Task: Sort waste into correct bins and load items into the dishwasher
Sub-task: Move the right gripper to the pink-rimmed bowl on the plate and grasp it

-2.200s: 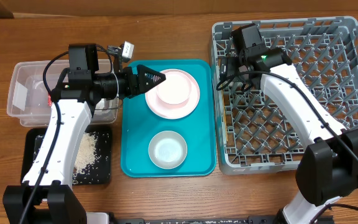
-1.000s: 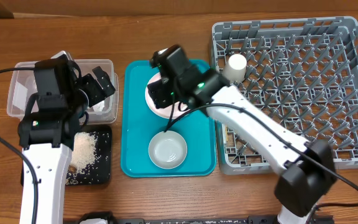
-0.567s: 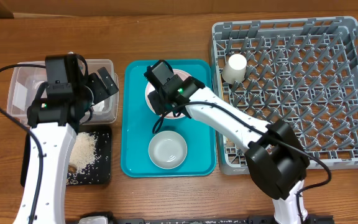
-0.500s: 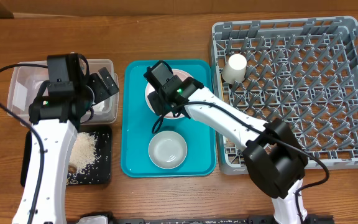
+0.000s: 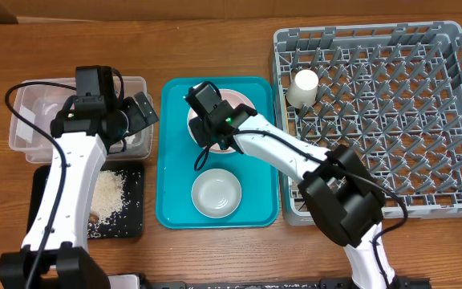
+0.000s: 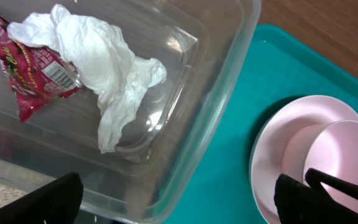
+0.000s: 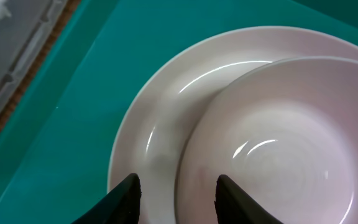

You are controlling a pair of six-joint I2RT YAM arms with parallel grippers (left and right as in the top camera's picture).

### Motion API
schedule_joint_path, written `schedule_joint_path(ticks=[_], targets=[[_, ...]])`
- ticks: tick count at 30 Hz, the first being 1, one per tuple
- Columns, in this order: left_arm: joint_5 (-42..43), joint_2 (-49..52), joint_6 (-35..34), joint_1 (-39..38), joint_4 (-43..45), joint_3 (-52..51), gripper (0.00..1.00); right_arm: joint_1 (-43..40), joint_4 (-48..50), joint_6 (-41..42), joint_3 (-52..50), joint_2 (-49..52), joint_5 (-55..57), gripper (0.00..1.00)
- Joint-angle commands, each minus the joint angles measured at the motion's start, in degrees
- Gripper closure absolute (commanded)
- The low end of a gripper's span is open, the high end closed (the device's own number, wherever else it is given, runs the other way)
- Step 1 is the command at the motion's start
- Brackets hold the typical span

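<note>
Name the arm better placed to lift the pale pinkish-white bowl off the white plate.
Right. The open right gripper straddles the rim of the pale pinkish-white bowl on the white round plate; the left gripper hangs open by the clear plastic tub.

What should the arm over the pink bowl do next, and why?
Probably close on the rim. The right gripper hangs with open jaws astride the rim of the pinkish bowl, which sits on the plate, not yet gripped; it belongs in the grey dish rack.
</note>
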Motion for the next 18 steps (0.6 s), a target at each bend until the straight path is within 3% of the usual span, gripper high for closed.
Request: schedule_joint_path(ticks=[1, 7, 14, 18], targets=[[-0.9, 1.33, -0.61, 0.07, 0.2, 0.52, 0.0, -0.55, 0.72, -0.26, -0.42, 1.57, 0.59, 0.59], [-0.92, 1.64, -0.61, 0.07, 0.2, 0.52, 0.0, -0.9, -0.13, -0.26, -0.39, 2.29, 0.83, 0.76], [-0.92, 1.64, -0.61, 0.07, 0.2, 0.52, 0.0, -0.9, 0.0, -0.31, -0.13, -0.79, 1.01, 0.76], [-0.92, 1.64, -0.61, 0.07, 0.2, 0.52, 0.0, -0.9, -0.07, -1.11, -0.13, -2.45, 0.98, 0.87]])
